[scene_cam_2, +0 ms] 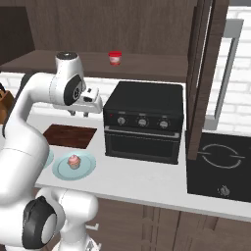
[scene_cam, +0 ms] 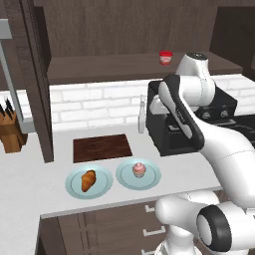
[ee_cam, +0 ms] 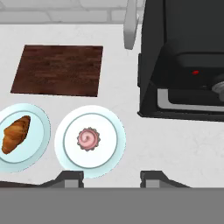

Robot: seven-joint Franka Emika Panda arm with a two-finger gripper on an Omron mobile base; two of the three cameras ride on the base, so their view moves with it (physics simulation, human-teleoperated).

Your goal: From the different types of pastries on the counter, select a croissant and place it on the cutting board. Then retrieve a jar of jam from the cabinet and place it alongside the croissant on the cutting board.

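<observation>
The croissant (scene_cam: 88,180) (ee_cam: 16,133) lies on the left light blue plate (scene_cam: 73,189) on the counter (scene_cam: 30,184). Beside it, the pink cupcake (scene_cam: 139,170) (scene_cam_2: 74,161) (ee_cam: 89,139) sits on a second plate (ee_cam: 65,157). Behind both plates lies the bare dark cutting board (scene_cam: 102,147) (scene_cam_2: 68,136) (ee_cam: 59,70). The red jar of jam (scene_cam: 165,58) (scene_cam_2: 114,58) stands on the cabinet shelf (scene_cam: 99,67). My gripper (scene_cam_2: 78,113) (ee_cam: 111,177) hangs high above the counter, pointing down, roughly over the cupcake plate's near edge. It is open and holds nothing.
A black toaster oven (scene_cam_2: 143,122) (ee_cam: 188,65) stands right of the board, with a white bottle (scene_cam: 142,117) (ee_cam: 130,26) at its back left corner. A knife block (scene_cam: 11,130) is at the far left, beyond a dark upright panel (scene_cam: 40,84). A cooktop (scene_cam_2: 220,166) is at the right.
</observation>
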